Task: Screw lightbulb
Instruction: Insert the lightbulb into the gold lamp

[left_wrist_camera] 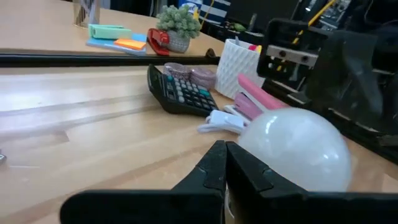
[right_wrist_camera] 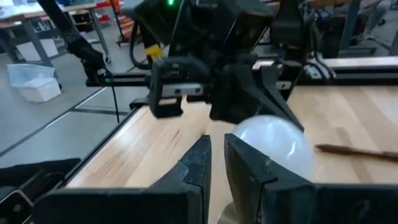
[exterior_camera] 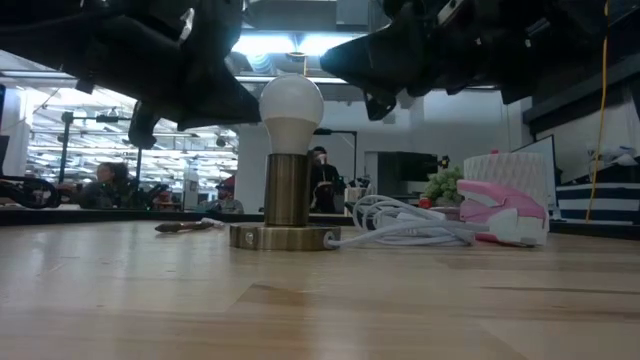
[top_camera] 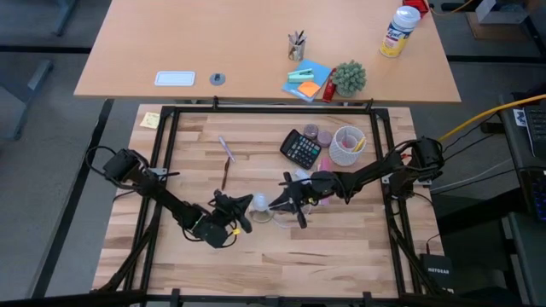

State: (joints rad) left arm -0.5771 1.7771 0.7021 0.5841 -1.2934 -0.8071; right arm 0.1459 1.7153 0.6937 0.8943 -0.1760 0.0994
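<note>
The small frosted-white rounded lightbulb (exterior_camera: pixel 291 108) stands upright, its long axis vertical, dome up and neck down in a short brass-coloured cylindrical socket (exterior_camera: pixel 287 188) on a round brass base that rests on the pale wooden tabletop (exterior_camera: pixel 300 300). There is one bulb and one socket.

The left gripper (top_camera: pixel 242 211) sits just beside the bulb on one side, its jaws pressed together with nothing between them; in the left wrist view the dark fingers (left_wrist_camera: pixel 214 168) meet in a closed wedge right in front of the white dome (left_wrist_camera: pixel 298 149). The right gripper (top_camera: pixel 290 203) comes in from the opposite side, so the bulb lies between the two grippers. Its jaws stand slightly parted, and its wrist view shows a narrow gap with the bulb (right_wrist_camera: pixel 273 143) just past them; I cannot tell whether they touch the glass.

Only the low view shows the brass socket's full height and a coiled white cord (exterior_camera: pixel 400 225) trailing from the base toward a pink-and-white stapler (exterior_camera: pixel 500 212). From above, the socket is hidden under the bulb, but that view shows one black calculator (top_camera: pixel 300 148) and one white textured cup (top_camera: pixel 345 145), both beyond the right jaws. The left wrist view shows the calculator's keys (left_wrist_camera: pixel 180 93).
</note>
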